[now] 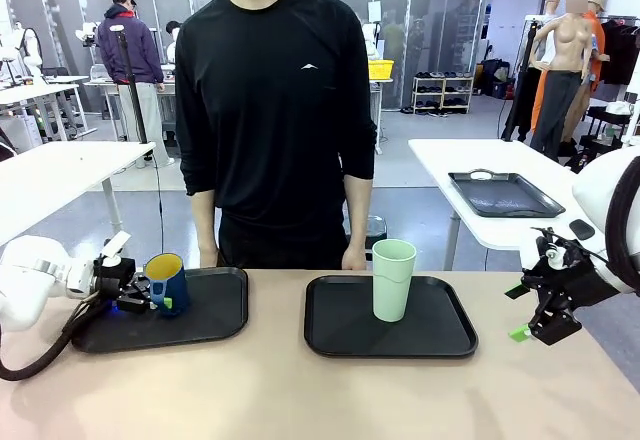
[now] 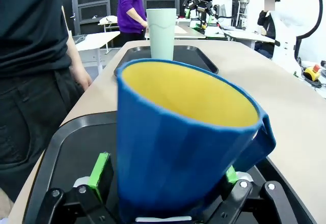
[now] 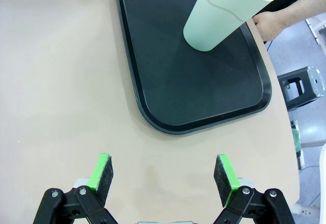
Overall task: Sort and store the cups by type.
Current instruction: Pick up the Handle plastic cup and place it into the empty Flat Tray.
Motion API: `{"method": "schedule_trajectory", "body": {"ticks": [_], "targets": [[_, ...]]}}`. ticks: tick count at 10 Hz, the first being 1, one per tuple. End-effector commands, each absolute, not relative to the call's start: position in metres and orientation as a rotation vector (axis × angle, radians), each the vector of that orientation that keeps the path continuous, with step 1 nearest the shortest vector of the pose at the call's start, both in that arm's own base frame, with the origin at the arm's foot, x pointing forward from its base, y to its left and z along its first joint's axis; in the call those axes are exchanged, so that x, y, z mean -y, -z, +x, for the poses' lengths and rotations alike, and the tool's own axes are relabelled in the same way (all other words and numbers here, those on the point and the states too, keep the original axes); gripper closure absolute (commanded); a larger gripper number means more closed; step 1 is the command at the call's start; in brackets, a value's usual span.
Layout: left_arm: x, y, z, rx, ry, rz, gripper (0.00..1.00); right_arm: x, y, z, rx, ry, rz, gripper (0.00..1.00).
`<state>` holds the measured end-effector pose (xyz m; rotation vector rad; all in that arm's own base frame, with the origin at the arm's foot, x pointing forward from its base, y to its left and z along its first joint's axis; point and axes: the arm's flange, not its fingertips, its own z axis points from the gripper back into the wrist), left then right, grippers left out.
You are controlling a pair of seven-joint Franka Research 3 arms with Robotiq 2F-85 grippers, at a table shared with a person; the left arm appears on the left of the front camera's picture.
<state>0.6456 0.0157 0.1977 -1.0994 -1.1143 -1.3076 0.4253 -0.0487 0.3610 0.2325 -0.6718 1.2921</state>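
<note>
Honestly, with the left gripper (image 1: 150, 298) spread wide around the blue cup (image 1: 166, 282) on the left tray (image 1: 215, 318), and the right gripper (image 3: 164, 175) open over bare table, any careless retreat could topple it.

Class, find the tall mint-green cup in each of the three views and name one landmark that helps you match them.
Front view: mint-green cup upright, right of centre, on the right-hand tray.
Left wrist view: top centre, far behind the blue cup.
Right wrist view: top right, on the tray's far end.
Shared landmark: the black tray under it.
</note>
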Motion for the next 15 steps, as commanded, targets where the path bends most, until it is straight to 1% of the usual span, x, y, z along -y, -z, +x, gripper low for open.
{"method": "schedule_trajectory", "body": {"ticks": [1,4,10,15], "targets": [[-0.023,-0.191,0.632,1.106,1.297,-1.076,0.0,0.048,-0.362,0.426,0.667,-1.297,0.234,0.0],[-0.025,-0.197,0.627,1.095,1.269,-1.102,0.0,0.048,-0.362,0.426,0.667,-1.297,0.234,0.0],[-0.025,-0.212,0.627,0.999,1.206,-1.139,0.0,0.048,-0.362,0.426,0.667,-1.297,0.234,0.0],[-0.028,-0.227,0.628,1.01,1.18,-1.099,0.0,0.048,-0.362,0.426,0.667,-1.297,0.234,0.0]]}}
